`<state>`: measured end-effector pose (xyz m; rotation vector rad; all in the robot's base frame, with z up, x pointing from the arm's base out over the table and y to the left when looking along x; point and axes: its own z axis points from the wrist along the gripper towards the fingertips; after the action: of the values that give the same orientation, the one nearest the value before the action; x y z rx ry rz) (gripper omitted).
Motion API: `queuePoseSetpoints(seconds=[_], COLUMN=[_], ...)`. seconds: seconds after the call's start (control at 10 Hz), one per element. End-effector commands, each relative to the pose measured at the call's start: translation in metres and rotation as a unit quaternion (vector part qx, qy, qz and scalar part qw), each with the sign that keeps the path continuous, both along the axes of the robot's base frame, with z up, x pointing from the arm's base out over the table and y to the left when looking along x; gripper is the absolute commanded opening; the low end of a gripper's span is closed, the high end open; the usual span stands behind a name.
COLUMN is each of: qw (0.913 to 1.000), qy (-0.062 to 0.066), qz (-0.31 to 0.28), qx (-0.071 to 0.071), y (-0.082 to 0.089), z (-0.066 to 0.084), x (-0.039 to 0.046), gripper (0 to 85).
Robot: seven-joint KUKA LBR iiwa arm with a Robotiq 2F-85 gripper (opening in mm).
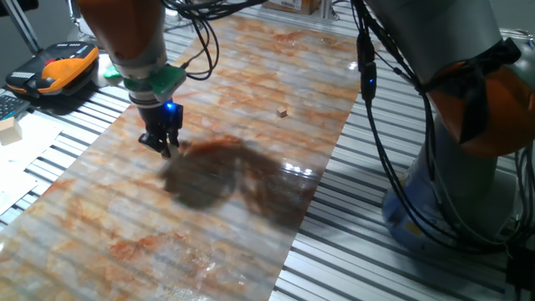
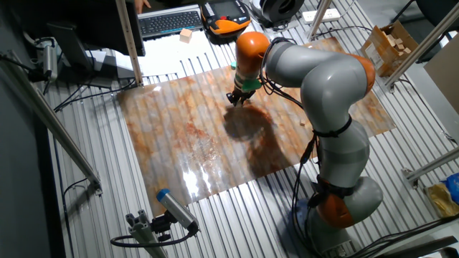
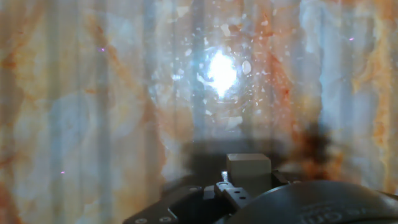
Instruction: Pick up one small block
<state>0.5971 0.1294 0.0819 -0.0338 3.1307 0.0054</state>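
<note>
The small block [image 3: 249, 167], a pale tan wooden cube, shows in the hand view at the bottom centre, right at my fingertips. My gripper [image 1: 165, 150] stands low over the left part of the marbled board [image 1: 251, 75], fingers pointing down and close together, shut on the block. In the other fixed view the gripper [image 2: 237, 99] is near the board's far edge. The block shows as a small pale piece between the fingertips in the fixed views.
A tiny brownish cube [image 1: 282, 110] lies on the board to the right of the gripper. A bigger pale wooden block [image 1: 8, 125] sits off the board at the left, also in the other view [image 2: 186, 34]. An orange-black pendant [image 1: 63, 71] and cables [image 1: 376, 125] border the board.
</note>
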Motion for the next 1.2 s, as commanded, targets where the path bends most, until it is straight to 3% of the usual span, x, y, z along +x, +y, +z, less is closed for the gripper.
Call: queuePoseSetpoints(seconds=[0.0,0.4,0.7,1.1], qw=[1.0,1.0,1.0,0.9996], qy=[0.0,-0.003,-0.004,-0.01], qz=[-0.001,-0.001,-0.007,-0.026], qx=[-0.003,-0.007,0.002,-0.009], y=[0.001,0.004,-0.002,-0.007], z=[0.008,0.028,0.032,0.034], x=[-0.0011,-0.0067,-0.0122,-0.0168], gripper=[0.0,0.0,0.0,0.0])
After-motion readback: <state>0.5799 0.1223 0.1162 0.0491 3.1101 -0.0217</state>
